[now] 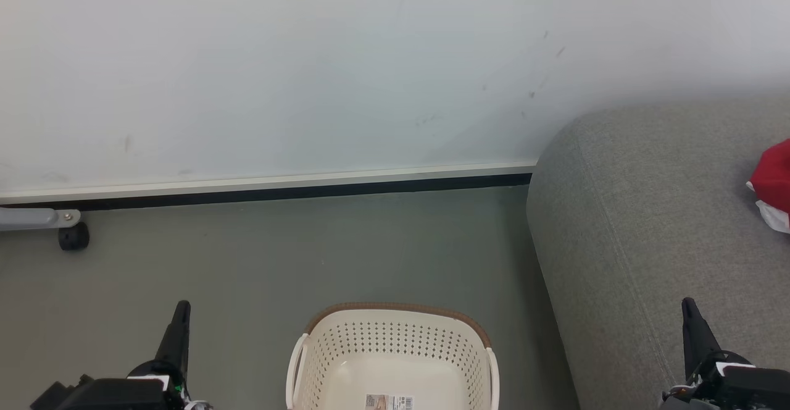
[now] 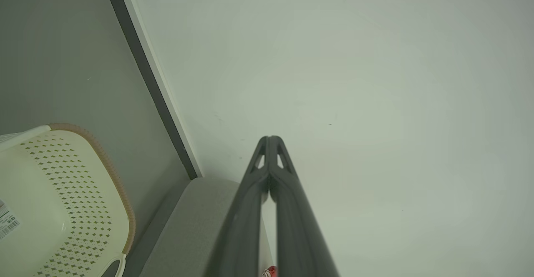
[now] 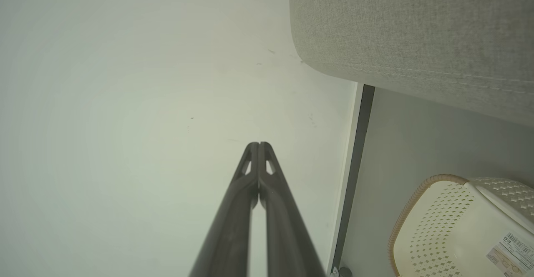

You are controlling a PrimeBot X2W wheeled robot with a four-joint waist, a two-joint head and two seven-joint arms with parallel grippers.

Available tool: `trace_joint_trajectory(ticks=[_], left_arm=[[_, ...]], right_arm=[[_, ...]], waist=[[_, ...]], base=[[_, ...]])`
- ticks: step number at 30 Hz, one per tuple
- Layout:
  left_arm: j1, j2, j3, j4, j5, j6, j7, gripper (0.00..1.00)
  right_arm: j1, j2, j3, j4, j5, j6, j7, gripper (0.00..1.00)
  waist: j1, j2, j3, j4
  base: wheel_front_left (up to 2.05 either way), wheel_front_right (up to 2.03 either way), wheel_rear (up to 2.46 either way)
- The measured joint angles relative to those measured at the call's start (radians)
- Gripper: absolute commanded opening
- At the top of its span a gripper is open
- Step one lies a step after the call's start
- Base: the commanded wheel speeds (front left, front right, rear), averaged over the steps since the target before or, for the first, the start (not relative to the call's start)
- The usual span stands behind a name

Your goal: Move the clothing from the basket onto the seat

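the basket (image 1: 395, 342) looks empty: i see its bare floor and a sticker (image 1: 389, 402). the clothing (image 1: 774, 175) lies on the seat (image 1: 642, 225), at the far right where the picture cuts it off. so i think the job is done.

the left hand (image 1: 182, 305) is closed and holds nothing. the right hand (image 1: 688, 302) is closed too, with nothing in it, close by the seat.

what could go wrong? i cannot see how the clothing lies past the edge of the picture. it is soft, so if a lot of it hangs over the seat's side it may slide down to the floor (image 1: 247, 262). also, if the right hand swings it may bump the seat, and the left hand may knock the basket.
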Motion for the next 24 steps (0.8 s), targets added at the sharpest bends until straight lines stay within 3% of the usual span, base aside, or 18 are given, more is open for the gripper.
trace_joint_trajectory(ticks=[24], left_arm=[[0.0,0.0,0.0,0.001,0.0,0.0,0.0,0.0]], right_arm=[[0.0,0.0,0.0,0.0,0.0,0.0,0.0,0.0]], waist=[[0.0,0.0,0.0,0.0]], base=[[0.0,0.0,0.0]])
